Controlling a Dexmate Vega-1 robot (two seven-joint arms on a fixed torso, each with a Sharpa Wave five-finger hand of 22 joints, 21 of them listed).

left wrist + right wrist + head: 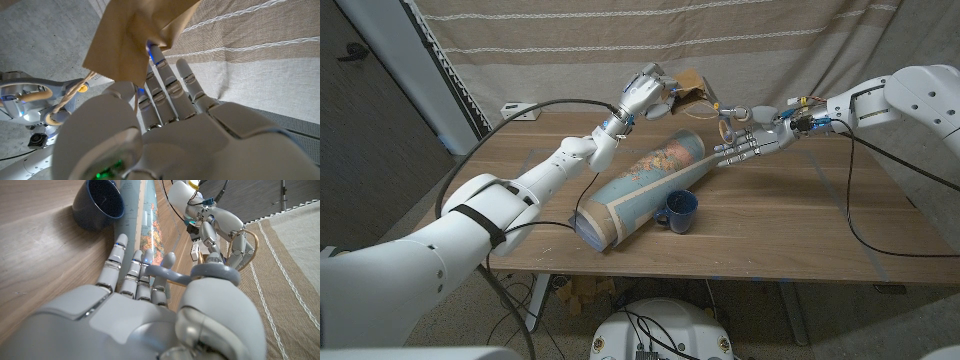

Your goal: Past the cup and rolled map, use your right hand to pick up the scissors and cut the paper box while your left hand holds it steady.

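Head view: left hand [645, 93] grips paper box [690, 90], lifted beyond the far end of the map [645, 185]. Right hand [745, 145], beside that same end, fingers extended, holds scissors [728, 118] by grey handles. Cup [678, 210] touches the map's near side. Risk: blades missing the box, or the unsupported box folding under the cut.

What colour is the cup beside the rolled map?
Dark blue; the cup shows best in the head view.
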